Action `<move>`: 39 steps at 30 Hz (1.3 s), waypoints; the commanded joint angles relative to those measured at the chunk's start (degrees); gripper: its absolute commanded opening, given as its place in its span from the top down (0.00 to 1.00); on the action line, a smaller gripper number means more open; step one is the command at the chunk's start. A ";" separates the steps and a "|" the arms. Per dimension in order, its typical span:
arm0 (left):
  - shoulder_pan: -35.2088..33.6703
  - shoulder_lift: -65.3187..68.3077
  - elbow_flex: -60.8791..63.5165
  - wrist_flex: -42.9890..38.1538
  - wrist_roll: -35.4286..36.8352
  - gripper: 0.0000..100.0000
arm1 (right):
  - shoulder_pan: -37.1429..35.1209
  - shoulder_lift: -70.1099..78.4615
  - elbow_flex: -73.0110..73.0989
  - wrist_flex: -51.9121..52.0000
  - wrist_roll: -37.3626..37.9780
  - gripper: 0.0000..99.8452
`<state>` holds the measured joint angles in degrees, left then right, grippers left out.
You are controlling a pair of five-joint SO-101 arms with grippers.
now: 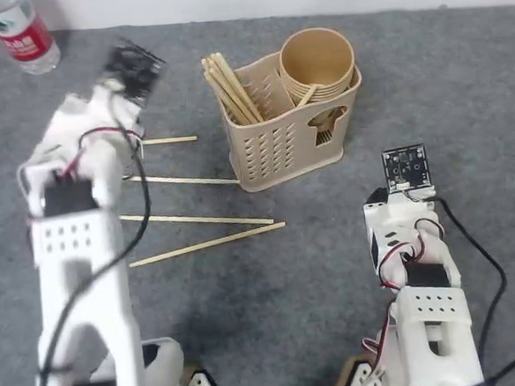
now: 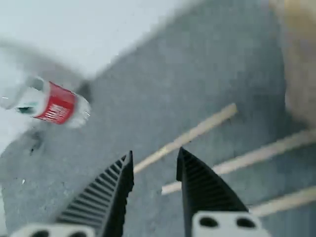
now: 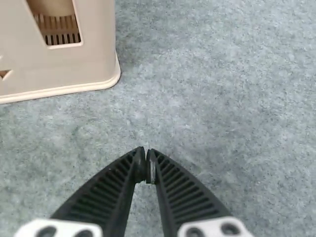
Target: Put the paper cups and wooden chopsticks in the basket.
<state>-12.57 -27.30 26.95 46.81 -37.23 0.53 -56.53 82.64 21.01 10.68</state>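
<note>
Left wrist view: chopsticks [image 2: 197, 132] lie just beyond parted left pincer [image 2: 155, 151].

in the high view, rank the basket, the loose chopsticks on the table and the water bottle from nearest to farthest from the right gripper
1. basket, just ahead of the right gripper and to its left
2. loose chopsticks, lying flat farther left, in front of the basket
3. water bottle, at the far left corner
</note>
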 commanded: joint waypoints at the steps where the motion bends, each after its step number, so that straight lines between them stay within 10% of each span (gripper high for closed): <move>1: -1.14 16.18 -12.70 7.91 -15.21 0.86 | -0.13 -1.01 -0.26 -0.57 0.79 0.99; 25: -1.67 111.03 -120.66 40.79 -34.64 0.86 | -0.13 -1.01 -0.26 -0.57 0.79 0.99; 39: -1.23 111.30 -113.54 44.75 -45.19 0.99 | 0.13 -1.01 -0.18 -0.48 0.79 0.99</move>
<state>-13.45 84.18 -89.19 89.36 -78.55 0.53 -56.53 82.64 21.01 10.68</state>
